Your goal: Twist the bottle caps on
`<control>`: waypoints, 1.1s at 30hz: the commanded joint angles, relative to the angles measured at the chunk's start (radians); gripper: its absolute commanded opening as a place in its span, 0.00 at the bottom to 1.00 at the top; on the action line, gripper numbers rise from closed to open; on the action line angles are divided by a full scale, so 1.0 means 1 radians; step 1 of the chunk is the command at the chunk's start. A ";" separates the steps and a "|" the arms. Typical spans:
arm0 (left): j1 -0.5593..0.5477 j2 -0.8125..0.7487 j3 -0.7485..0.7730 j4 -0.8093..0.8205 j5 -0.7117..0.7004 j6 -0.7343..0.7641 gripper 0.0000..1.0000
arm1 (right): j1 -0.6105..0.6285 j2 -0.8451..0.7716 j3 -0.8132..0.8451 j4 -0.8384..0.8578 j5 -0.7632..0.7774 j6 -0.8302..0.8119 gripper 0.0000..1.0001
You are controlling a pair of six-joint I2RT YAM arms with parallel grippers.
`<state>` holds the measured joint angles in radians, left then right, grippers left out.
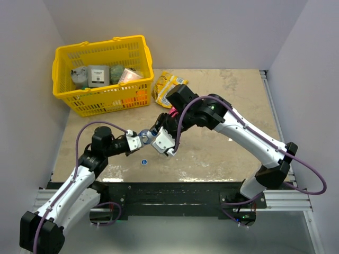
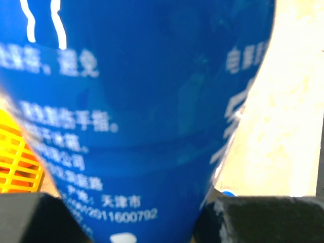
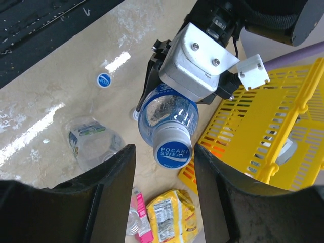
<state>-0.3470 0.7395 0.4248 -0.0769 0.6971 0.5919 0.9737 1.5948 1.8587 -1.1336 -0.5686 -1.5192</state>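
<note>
Blue-capped bottle [image 3: 167, 114] presented neck-first between the parted fingers [image 3: 114, 192] of the right gripper [image 3: 164, 158].
The blue cap [image 3: 173, 152] on the bottle's neck is seen between the two dark fingers, with a gap left at either side, so nothing is gripped by that hand. Just beyond the cap, the bottle's blue-labelled body is clamped tight by the left gripper [image 1: 141, 139]. To the left of the fingers a clear bottle [image 3: 91, 142] is standing upright on the table [image 3: 61, 76], and farther off a loose blue cap [image 3: 104, 80] is lying flat. To the right a yellow basket [image 3: 263, 136] is stood.
</note>
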 commanded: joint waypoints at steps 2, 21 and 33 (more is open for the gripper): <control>0.008 -0.002 0.051 0.015 0.036 0.031 0.00 | 0.023 0.007 0.028 -0.020 -0.025 -0.033 0.49; 0.006 -0.106 -0.073 0.310 -0.193 -0.101 0.00 | -0.019 0.377 0.483 -0.115 0.067 0.594 0.00; -0.075 -0.062 -0.149 0.496 -0.694 -0.164 0.00 | -0.073 0.438 0.338 0.032 -0.145 1.630 0.00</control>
<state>-0.4114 0.6724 0.2386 0.1154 0.1429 0.4519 0.8356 2.0418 2.2494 -1.0988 -0.6418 -0.2237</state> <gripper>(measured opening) 0.334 0.318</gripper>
